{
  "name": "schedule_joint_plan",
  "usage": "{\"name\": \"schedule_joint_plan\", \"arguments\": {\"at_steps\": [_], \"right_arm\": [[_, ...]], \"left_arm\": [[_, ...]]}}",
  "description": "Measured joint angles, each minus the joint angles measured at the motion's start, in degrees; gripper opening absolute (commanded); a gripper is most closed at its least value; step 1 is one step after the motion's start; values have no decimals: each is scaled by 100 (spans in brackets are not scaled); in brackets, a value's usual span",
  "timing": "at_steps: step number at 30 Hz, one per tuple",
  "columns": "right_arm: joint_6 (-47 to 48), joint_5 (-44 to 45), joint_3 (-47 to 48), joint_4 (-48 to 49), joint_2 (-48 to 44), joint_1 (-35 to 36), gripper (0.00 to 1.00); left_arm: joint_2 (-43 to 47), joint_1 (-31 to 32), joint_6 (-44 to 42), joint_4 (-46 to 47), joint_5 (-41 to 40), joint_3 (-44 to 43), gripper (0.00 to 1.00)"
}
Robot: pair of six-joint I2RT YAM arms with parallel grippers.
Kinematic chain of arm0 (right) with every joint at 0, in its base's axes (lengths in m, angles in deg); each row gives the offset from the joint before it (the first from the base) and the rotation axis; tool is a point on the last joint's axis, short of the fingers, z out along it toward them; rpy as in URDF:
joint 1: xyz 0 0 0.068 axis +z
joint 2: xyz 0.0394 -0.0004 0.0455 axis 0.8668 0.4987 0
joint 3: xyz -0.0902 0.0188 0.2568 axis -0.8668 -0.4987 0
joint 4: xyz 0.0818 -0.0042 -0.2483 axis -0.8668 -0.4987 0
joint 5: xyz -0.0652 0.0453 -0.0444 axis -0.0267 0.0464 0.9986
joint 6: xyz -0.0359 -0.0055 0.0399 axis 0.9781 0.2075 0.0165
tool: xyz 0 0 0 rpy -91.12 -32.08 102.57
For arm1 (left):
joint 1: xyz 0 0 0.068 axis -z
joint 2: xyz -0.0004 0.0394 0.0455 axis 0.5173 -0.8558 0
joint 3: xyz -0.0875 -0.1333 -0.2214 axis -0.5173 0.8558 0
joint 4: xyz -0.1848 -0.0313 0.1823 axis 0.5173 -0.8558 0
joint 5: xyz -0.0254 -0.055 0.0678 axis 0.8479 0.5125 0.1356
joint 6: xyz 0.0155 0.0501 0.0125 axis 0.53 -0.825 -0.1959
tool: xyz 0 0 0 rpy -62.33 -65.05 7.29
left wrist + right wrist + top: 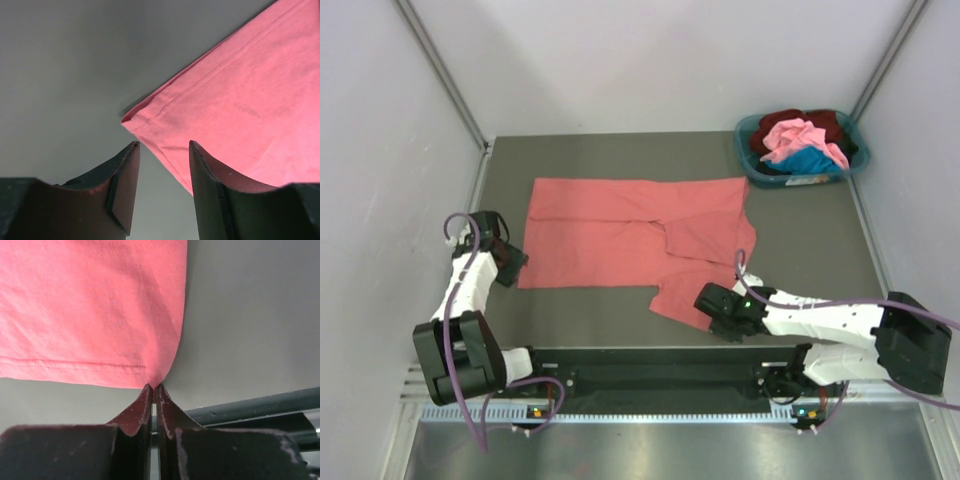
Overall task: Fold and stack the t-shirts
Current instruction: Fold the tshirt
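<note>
1. Lying flat on the matte grey table (800, 240), the salmon-red t-shirt (620, 235) spreads as a wide rectangle across the middle; its left part is smooth, its right part creased, with one flap folded over and reaching toward the near edge.
2. Cloth is a fine soft knit; the right wrist view shows a double row of stitching along the hem, and the left wrist view shows the same stitched hem running to a pointed corner.
3. Right gripper (154, 387): dark wedge-shaped fingers pressed together with only a thin slit between them; a puckered corner of the near flap's hem is pinched at the tips; the cloth gathers into small folds right at the grip.
4. From above, the right gripper (708, 300) sits at the near right corner of the flap, close to the table's front edge; a dark rail (250, 410) runs just behind it in the wrist view.
5. Left gripper (162, 147): fingers spread well apart with nothing between them; the shirt's near left corner lies just beyond the tips; the right finger overlaps the cloth edge in view, and whether it touches I cannot tell.
6. From above, the left gripper (512, 262) is just beside the shirt's left edge, near its lower corner.
7. Teal plastic basket (750, 160) stands at the far right corner, well apart from the spread shirt; crumpled inside are a pink t-shirt (798, 135), a maroon t-shirt (810, 118) and a blue t-shirt (805, 160), heaped and unfolded.
</note>
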Motion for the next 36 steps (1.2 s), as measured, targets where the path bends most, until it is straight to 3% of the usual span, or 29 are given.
{"name": "schedule_joint_plan", "arguments": {"at_steps": [11,17,22,36], "right_arm": [[520,238,640,-103,-186,85,0],[879,262,835,101,-195,111,0],[1178,256,863,256,-166,111,0],[1668,468,949,260,-800,131,0]], "left_arm": [[26,-2,15,-282,61,-9,50],[234,-2,492,-660,-149,-103,50],[485,-2,1014,-568,-37,127,49],[66,0,1574,-160,-37,570,46]]}}
